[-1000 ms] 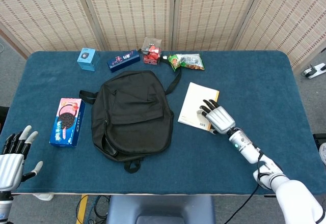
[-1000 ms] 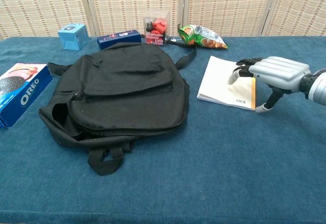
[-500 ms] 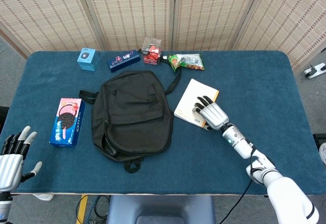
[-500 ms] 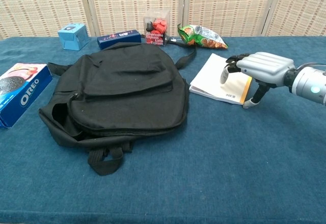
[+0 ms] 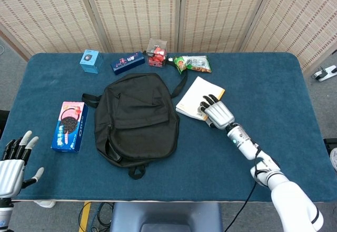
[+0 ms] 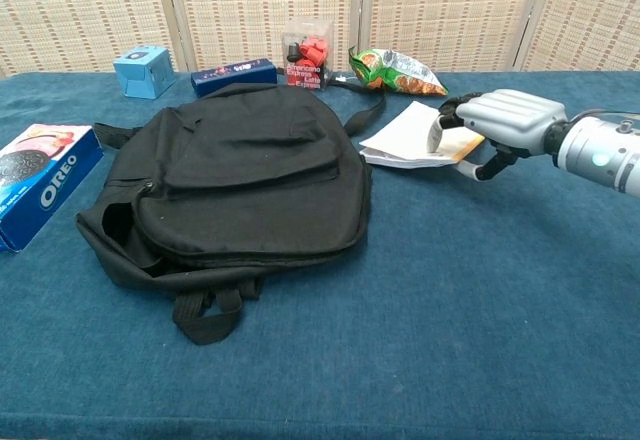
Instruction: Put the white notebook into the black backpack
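Matt black cloth backpack, smooth white paper notebook

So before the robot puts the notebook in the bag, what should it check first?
1. Right hand holds the white notebook: ok; fingers lie on top, the thumb sits at its near edge, and that edge looks raised.
2. Grip firm enough to carry it: cannot tell.
3. Black backpack open wide enough: not ok; it lies flat, with only a small gap at its left side.
4. Left hand free to hold the bag open: ok; it is open, at the table's near left corner.
5. Path from notebook to bag: ok; bare table lies between, and only a strap and the green snack bag lie near the notebook.
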Tool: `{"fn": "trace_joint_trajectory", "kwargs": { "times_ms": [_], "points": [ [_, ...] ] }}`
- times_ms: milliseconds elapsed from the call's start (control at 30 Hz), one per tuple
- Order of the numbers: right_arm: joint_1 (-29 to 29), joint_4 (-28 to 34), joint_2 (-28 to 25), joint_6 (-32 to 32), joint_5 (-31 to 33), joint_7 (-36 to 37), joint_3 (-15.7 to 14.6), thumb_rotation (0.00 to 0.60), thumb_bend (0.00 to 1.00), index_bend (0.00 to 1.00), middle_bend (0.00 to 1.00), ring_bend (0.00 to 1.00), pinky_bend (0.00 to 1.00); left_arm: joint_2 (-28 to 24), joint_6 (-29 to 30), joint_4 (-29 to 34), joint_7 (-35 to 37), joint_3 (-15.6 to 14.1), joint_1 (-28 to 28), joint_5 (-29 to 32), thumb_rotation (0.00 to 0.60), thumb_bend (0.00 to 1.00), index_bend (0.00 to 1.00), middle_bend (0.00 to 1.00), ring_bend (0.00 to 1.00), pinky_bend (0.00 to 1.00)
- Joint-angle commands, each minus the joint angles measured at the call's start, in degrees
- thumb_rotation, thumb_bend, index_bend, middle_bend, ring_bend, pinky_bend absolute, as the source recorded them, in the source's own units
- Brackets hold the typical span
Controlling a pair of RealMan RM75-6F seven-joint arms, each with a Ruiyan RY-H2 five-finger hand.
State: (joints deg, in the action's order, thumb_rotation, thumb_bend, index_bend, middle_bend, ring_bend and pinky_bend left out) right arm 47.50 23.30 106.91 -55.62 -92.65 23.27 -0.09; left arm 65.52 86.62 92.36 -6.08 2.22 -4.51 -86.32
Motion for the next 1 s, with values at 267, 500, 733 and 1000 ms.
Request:
{"fn": "trace_joint_trajectory", "kwargs": {
  "times_ms": [267, 500, 733, 1000],
  "points": [
    [1.8, -0.4, 0.97, -0.96, 2.13, 0.01, 2.57, 0.6, 0.44, 0.32, 0.25, 0.08, 0.08, -0.01, 0.19, 0.03, 0.25, 0.06, -0.01, -0.23, 0.6, 0.29, 0.1, 0.0, 0.04, 0.0],
    [2.62, 0.01, 1.4, -2.05, 3.88, -0.15, 4.58, 0.6, 0.47, 0.33, 0.25, 0.08, 0.08, 0.12, 0.07, -0.19, 0.77, 0.04, -0.03, -0.21, 0.6, 0.29, 0.1, 0.0, 0.04, 0.0],
    [3.31, -0.43, 1.74, -1.82, 5.4, -0.42, 6.0, 0.6, 0.47, 0.38, 0.27, 0.08, 0.08, 0.12, 0.04, -0.42, 1.25, 0.09, -0.08, -0.23, 0.6, 0.29, 0.1, 0.0, 0.04, 0.0],
    [4.09, -0.83, 1.59, -0.7, 6.69, -0.62, 7.04, 0.6, 0.47, 0.48, 0.3, 0.09, 0.08, 0.19, -0.2, -0.66, 1.5, 0.25, -0.33, -0.2, 0.6, 0.29, 0.1, 0.0, 0.04, 0.0]
  ]
}}
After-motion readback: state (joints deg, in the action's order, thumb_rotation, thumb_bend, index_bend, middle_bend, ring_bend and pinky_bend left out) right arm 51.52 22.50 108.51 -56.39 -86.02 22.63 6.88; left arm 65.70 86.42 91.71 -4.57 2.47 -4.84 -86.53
